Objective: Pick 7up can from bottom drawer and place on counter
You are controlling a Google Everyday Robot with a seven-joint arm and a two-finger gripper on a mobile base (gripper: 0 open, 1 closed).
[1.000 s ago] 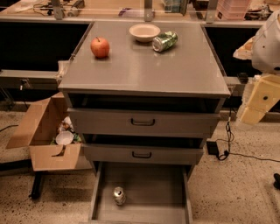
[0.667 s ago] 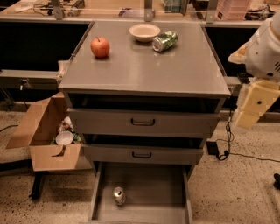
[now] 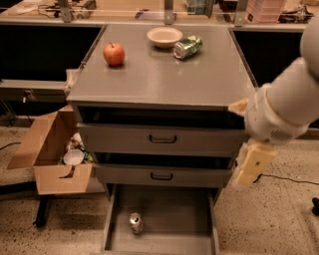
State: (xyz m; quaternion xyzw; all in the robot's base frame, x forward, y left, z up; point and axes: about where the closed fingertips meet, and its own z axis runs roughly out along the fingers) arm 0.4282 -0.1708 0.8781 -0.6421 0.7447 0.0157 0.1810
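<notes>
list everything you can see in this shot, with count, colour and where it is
7up can: 1, silvery-white, on the bottom drawer's floor, left of middle
bottom drawer: 1, grey, pulled open near the floor
counter: 1, grey, top of the cabinet
apple: 1, red, counter's back left
bowl: 1, cream, counter's back middle
green can: 1, shiny green, on its side right of the bowl
upper drawers: 2, grey with black handles, under the counter
cardboard box: 1, brown, on a black base left of the cabinet
wooden bench: 1, tan, behind the counter
arm: 1, white, right of the cabinet
claw: 1, pale yellow, beside the upper drawers' right end, well apart from the 7up can
</notes>
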